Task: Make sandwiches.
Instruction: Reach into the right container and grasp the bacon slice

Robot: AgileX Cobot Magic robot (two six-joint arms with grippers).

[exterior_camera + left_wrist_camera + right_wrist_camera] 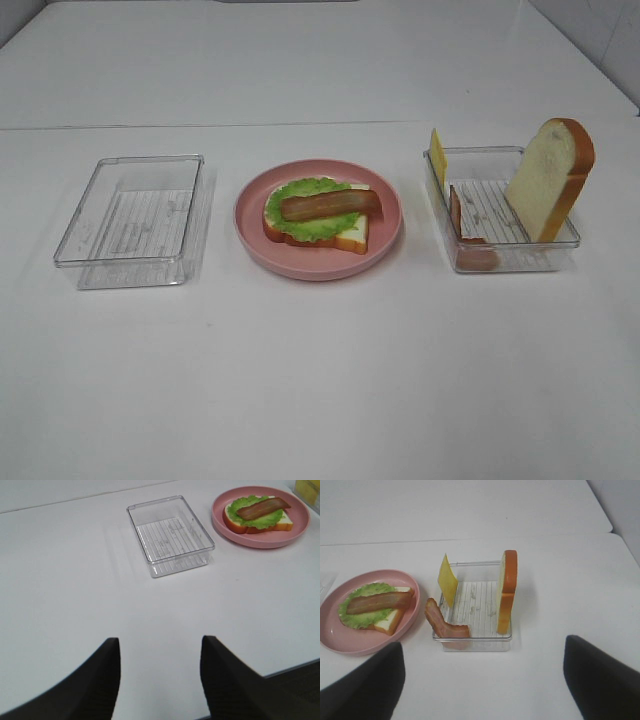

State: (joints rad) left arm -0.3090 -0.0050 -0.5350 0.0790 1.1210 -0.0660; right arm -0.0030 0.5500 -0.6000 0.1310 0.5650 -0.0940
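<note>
While the sandwich (320,215) on the pink plate (243,222) is only half built, neither arm is anywhere near it. One bread slice (352,238) lies flat on the plate, green lettuce (305,190) covers it, and one bacon strip (330,205) lies across the lettuce.

What is left, as I judge it, sits in the right tray (500,264). A yellow cheese slice (437,155) leans at its far left corner, and a second bacon strip (470,250) slumps against its near left corner. The top bread slice (545,180) stands on edge against its right wall. The left tray (120,262) holds nothing.

Neither arm shows from the high camera, so both sit outside that frame. The left gripper (160,640) hovers over the bare white surface (320,380) close to its front edge. It points toward the left tray and the plate and is well apart from both. Its jaws are spread with nothing between them. The right gripper (482,642) hovers on the near side of the right tray and faces it, with the plate off to one side. Its jaws gape wide and hold nothing.
</note>
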